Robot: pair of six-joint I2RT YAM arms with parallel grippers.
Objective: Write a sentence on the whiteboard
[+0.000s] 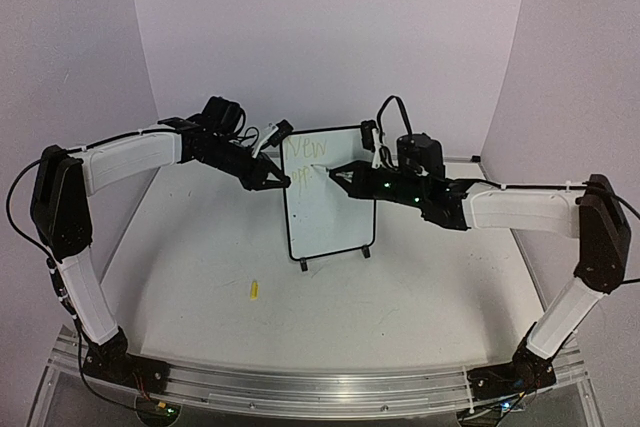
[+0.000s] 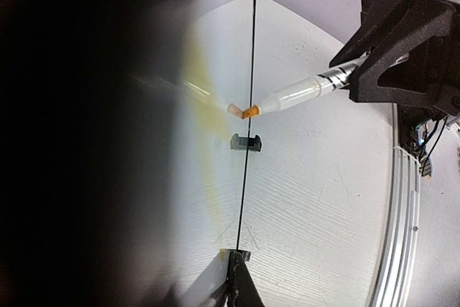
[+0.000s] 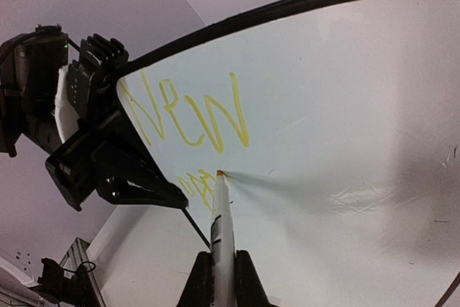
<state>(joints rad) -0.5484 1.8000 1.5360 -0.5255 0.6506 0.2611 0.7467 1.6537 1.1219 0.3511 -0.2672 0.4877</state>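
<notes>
The whiteboard (image 1: 335,212) stands upright on its two black feet at the table's middle. My left gripper (image 1: 284,183) is shut on its left edge; in the left wrist view (image 2: 237,267) the board (image 2: 215,177) shows edge-on. My right gripper (image 1: 340,175) is shut on a white marker (image 3: 221,242), whose orange tip touches the board (image 3: 345,106). The sentence (image 3: 190,116) reads "New" in yellow-green, with a few letters of a second line (image 3: 195,186) just left of the tip. The marker (image 2: 302,91) and right gripper (image 2: 402,55) also show in the left wrist view.
A small yellow marker cap (image 1: 254,290) lies on the table in front of the board, to the left. The board's feet (image 1: 303,265) rest on the white tabletop. An aluminium rail (image 1: 320,382) runs along the near edge. Lilac walls enclose the back and sides.
</notes>
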